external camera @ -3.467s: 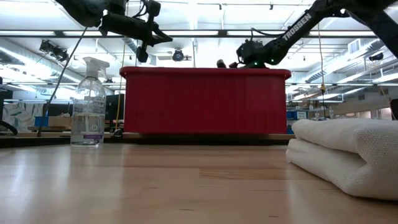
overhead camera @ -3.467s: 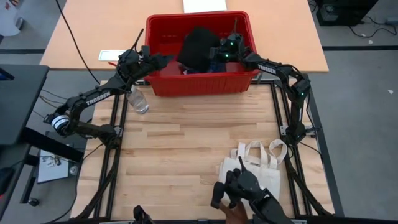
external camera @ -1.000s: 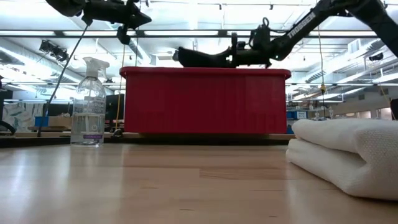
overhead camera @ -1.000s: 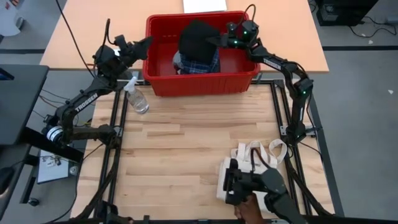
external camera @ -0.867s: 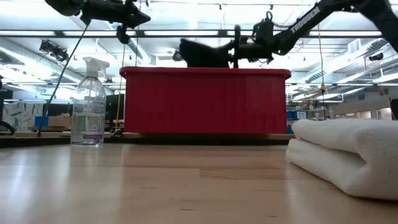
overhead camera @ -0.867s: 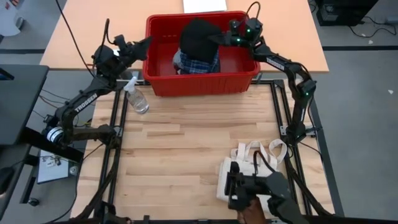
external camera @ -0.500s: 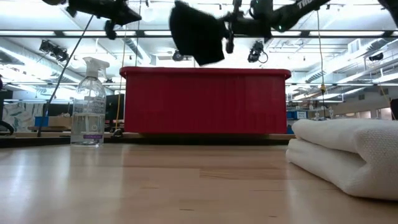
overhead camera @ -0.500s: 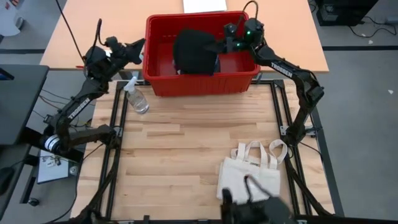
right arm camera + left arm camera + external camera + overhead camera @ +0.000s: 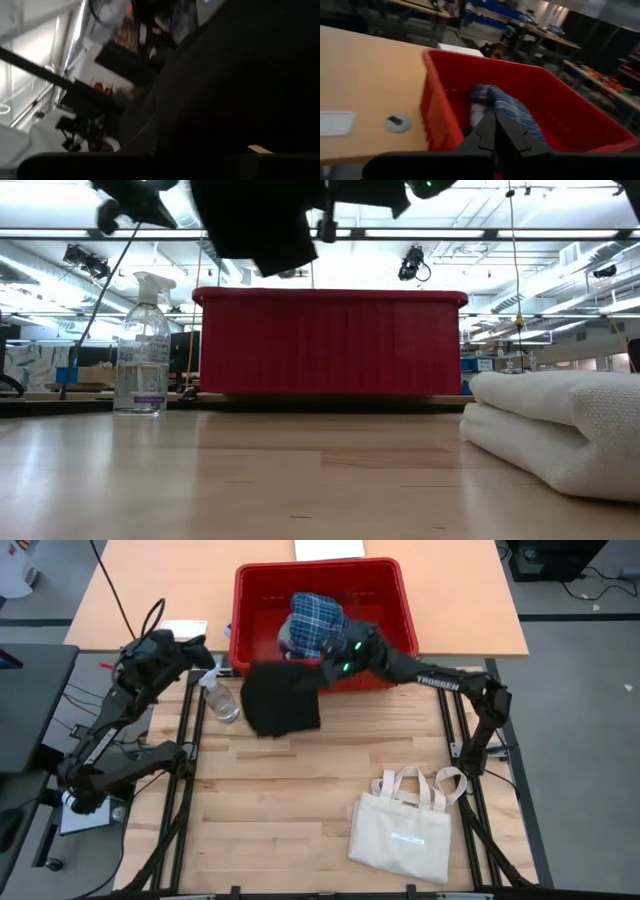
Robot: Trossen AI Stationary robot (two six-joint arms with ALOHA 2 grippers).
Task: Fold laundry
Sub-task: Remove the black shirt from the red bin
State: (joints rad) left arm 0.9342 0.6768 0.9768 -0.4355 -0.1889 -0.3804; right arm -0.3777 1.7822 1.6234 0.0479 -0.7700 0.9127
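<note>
The laundry here is a black garment (image 9: 282,698) hanging in the air by the front left corner of the red bin (image 9: 400,602), and a blue-and-white plaid garment (image 9: 315,618) lying inside the bin. My right gripper (image 9: 326,662) is shut on the black garment, which covers about the right half of the right wrist view (image 9: 225,85). My left gripper (image 9: 203,652) is shut on nothing and hovers left of the bin above the spray bottle. In its wrist view the left gripper (image 9: 495,132) points at the plaid garment (image 9: 505,107). My right gripper holds the black garment by a bunched upper part (image 9: 312,678) at its right side, the fingers reaching about level from the table's right. The cloth itself hides the place of contact. The garment (image 9: 255,225) hangs slack below and left of the fingers, clear of bin and table.
A clear spray bottle (image 9: 220,700) stands on the table left of the bin (image 9: 330,345). A cream tote bag (image 9: 405,830) lies flat at the near right. Bare wooden tabletop spreads between the bin and the tote.
My right gripper has lifted the black garment out of the bin and carried it toward the near edge and the left, past the bin's front wall; the plaid garment stayed inside and now shows uncovered. My left gripper has drawn back toward the table's left edge.
</note>
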